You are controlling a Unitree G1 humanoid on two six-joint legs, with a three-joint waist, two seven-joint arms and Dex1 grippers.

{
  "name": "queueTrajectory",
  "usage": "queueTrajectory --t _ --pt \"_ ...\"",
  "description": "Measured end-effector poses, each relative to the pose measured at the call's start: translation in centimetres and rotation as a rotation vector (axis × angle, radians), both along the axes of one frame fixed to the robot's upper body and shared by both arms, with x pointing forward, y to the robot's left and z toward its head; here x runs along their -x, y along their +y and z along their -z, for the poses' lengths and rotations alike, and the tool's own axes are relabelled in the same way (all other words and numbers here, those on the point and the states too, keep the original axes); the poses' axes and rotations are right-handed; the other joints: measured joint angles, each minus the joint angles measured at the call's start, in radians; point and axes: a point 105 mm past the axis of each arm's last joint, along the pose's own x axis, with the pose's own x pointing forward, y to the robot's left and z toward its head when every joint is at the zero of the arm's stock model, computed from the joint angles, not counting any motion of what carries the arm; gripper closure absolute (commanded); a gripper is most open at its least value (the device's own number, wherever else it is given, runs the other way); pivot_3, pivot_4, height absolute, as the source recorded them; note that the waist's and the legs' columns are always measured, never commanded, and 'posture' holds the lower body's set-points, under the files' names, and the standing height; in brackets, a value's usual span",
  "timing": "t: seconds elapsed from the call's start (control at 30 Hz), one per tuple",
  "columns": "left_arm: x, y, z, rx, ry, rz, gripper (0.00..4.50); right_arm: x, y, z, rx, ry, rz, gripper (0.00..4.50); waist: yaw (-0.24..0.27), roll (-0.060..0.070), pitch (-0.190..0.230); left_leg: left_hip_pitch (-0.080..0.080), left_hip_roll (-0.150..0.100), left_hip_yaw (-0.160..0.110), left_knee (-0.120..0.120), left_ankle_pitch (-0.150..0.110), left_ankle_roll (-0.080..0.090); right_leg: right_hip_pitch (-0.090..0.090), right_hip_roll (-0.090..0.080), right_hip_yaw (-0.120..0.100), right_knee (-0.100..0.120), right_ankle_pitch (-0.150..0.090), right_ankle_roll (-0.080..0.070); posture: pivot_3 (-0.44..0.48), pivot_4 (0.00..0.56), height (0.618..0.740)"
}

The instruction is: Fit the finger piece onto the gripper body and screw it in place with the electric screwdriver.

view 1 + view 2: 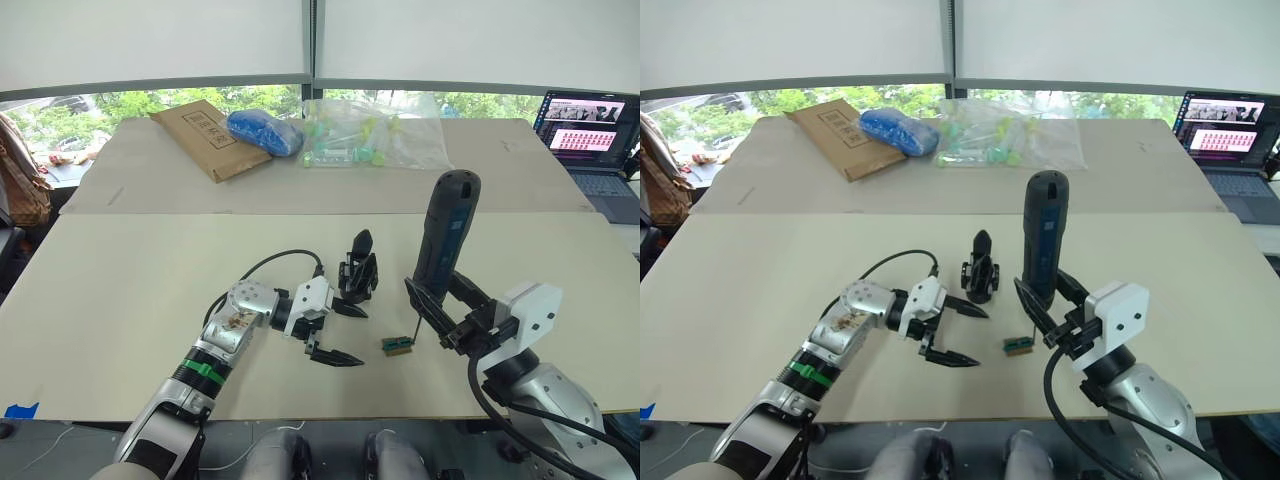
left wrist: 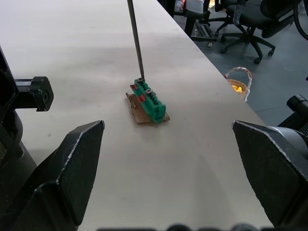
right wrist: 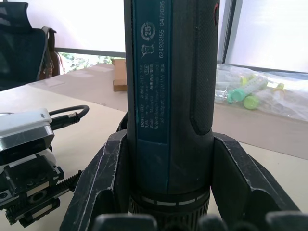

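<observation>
between the right jaws [image 1: 1042,308] the electric screwdriver [image 1: 1044,236] stands clamped upright, its thin bit reaching down to touch the small green block [image 1: 1017,346] on the counter [image 1: 760,300]. the left jaws [image 1: 952,334] are spread wide and hold nothing, one finger low over the counter, the other pointing at the base of the gripper body [image 1: 980,270], which stands just beside them, near the screwdriver. i cannot pick out the finger piece as a separate part.

risk, as i judge it: the bit is on the block, so pressing or spinning could skid the block away or tip the tall tool in its grip. the open left finger could also nudge the gripper body over if it swings.

the left forearm reaches forward low, wrist bent inward. the right forearm comes in from the near edge, wrist cocked to keep the tool vertical.
</observation>
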Motion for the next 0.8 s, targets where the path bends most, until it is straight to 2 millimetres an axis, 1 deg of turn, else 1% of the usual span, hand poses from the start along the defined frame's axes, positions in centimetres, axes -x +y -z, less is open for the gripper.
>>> queueTrajectory --t 0.17,0.3,0.43,0.53,0.67,0.8 --pt "0.0 0.0 0.0 0.0 0.001 -0.001 0.0 -0.2 0.2 -0.4 -0.005 -0.012 0.003 2.6 0.0 0.0 0.0 0.0 0.0 0.0 0.0 0.0 0.0 0.0 0.0 0.0 0.0 0.0 0.0 0.0 0.15 0.732" --pt "0.0 0.0 0.0 -0.002 0.001 -0.002 0.0 0.0 0.9 -1.4 -0.002 -0.039 -0.006 2.6 0.0 0.0 0.0 0.0 0.0 0.0 0.0 0.0 0.0 0.0 0.0 0.0 0.0 0.0 0.0 0.0 0.15 0.732" --pt "-0.1 0.0 0.1 -0.006 -0.001 -0.003 0.0 0.6 1.5 -2.4 0.015 -0.054 -0.014 2.6 0.001 0.0 0.0 0.0 0.0 0.0 0.0 0.0 0.0 0.0 0.0 0.0 0.0 0.0 0.0 0.0 0.15 0.732" --pt "-0.1 0.0 0.1 -0.005 -0.002 -0.002 0.0 0.7 1.6 -2.2 0.015 -0.028 -0.027 2.6 0.001 0.0 0.0 0.0 0.0 0.0 0.0 0.0 0.0 0.0 0.0 0.0 0.0 0.0 0.0 0.0 0.15 0.732" --pt "0.0 -0.1 0.1 -0.004 -0.002 -0.002 0.0 0.3 0.8 -1.9 0.029 -0.016 -0.001 2.6 0.001 0.0 0.0 0.0 0.0 0.0 0.0 0.0 0.0 0.0 0.0 0.0 0.0 0.0 0.0 0.0 0.15 0.732" --pt "0.0 -0.1 0.1 -0.003 -0.001 -0.001 0.0 0.0 0.5 -1.3 0.026 0.011 0.005 2.6 0.0 0.0 0.0 0.0 0.0 0.0 0.0 0.0 0.0 0.0 0.0 0.0 0.0 0.0 0.0 0.0 0.15 0.732"
